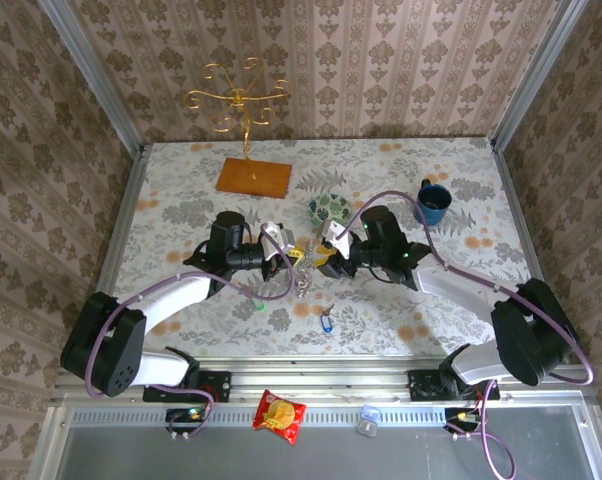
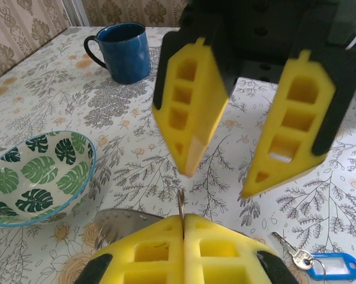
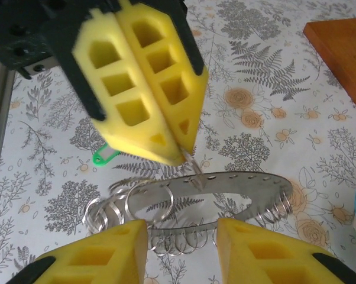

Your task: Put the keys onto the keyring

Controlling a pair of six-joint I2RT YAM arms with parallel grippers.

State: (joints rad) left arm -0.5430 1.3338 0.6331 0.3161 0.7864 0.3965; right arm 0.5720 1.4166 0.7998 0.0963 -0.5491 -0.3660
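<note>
The keyring (image 3: 243,183) (image 1: 303,275) is a flat grey ring with a row of holes and several small wire loops, hanging tilted just above the table between both grippers. My left gripper (image 2: 183,220) is shut on one thin wire loop at the keyring's upper edge; its yellow fingers (image 3: 142,89) point mostly sideways, toward the right gripper. My right gripper (image 3: 182,236) is open, its fingers short of the keyring with nothing between them. The green key (image 1: 259,308) and the blue key (image 1: 327,322) lie on the table toward the near edge. The blue key's tag (image 2: 337,266) is at the lower right.
A green leaf-patterned bowl (image 1: 329,208) sits just behind the grippers, and a blue mug (image 1: 433,203) stands at the back right. A gold stand on a wooden base (image 1: 253,177) is at the back. A red-and-yellow snack packet (image 1: 280,415) lies off the table's front edge.
</note>
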